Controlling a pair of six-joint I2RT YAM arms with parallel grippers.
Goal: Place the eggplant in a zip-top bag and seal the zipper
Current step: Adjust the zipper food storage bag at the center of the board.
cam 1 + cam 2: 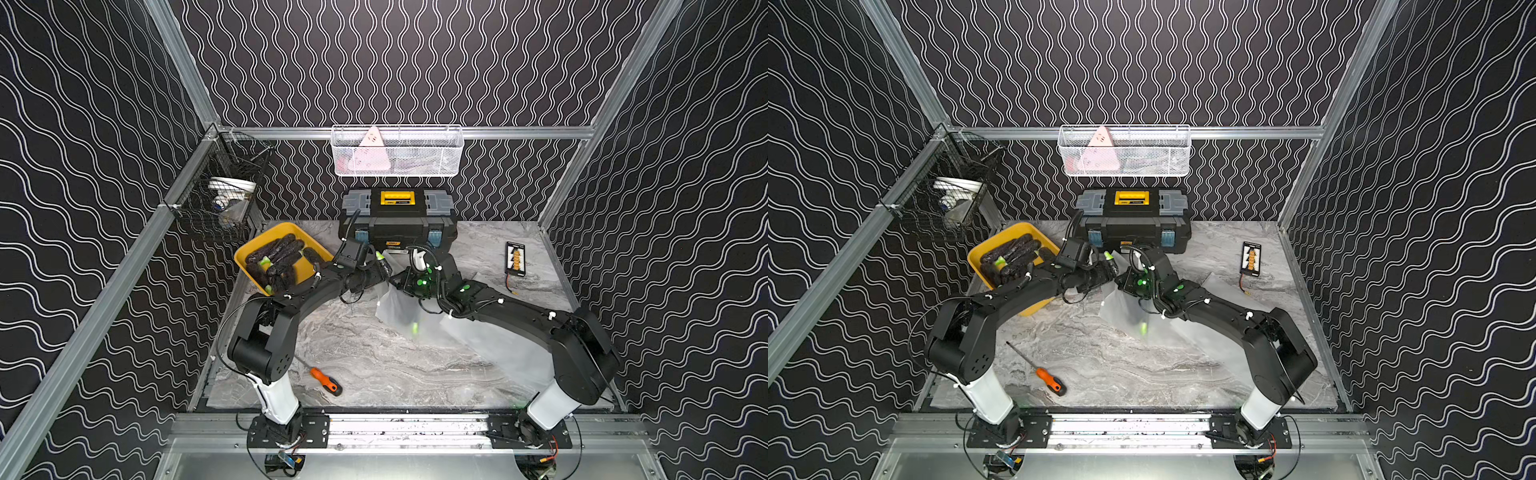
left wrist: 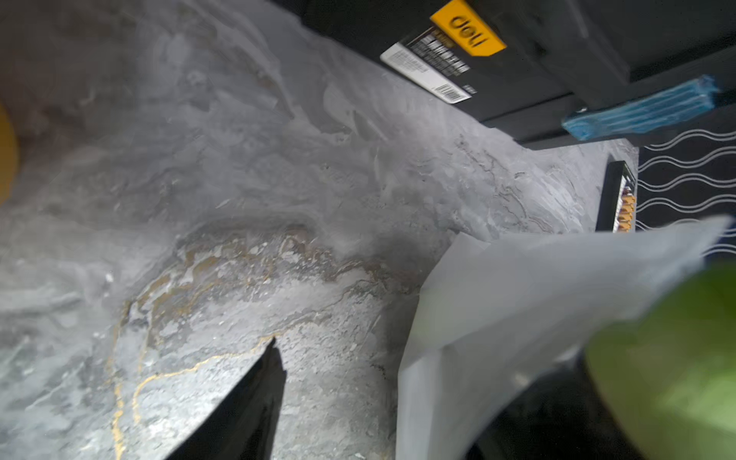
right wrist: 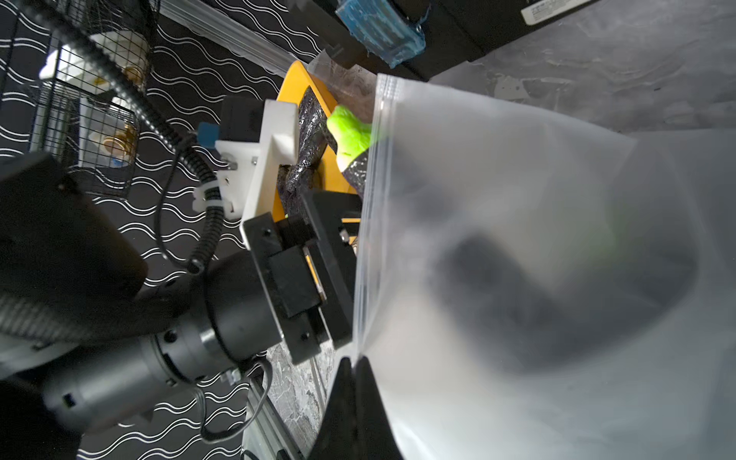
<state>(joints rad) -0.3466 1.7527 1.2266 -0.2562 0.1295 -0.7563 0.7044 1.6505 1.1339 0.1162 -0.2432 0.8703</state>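
Our right pincer [image 3: 352,370] is closed on the zipper edge of the frosted zip-top bag [image 3: 517,199]. It holds that edge raised above the marble counter [image 1: 374,365], with the mouth turned toward our left arm. At the mouth we see the eggplant [image 3: 350,131]: its green stem pokes out beside the zipper strip, and its dark glittery body runs in behind the plastic. Our left pincer [image 1: 383,270] sits right against the mouth, one finger [image 2: 247,398] showing in its wrist view. We cannot tell whether it grips the eggplant or stands free. A dark blurred shape shows through the bag wall. Behind the left arm, a yellow tray [image 1: 282,227] holds more eggplants [image 1: 278,253], near the black toolbox [image 1: 399,224].
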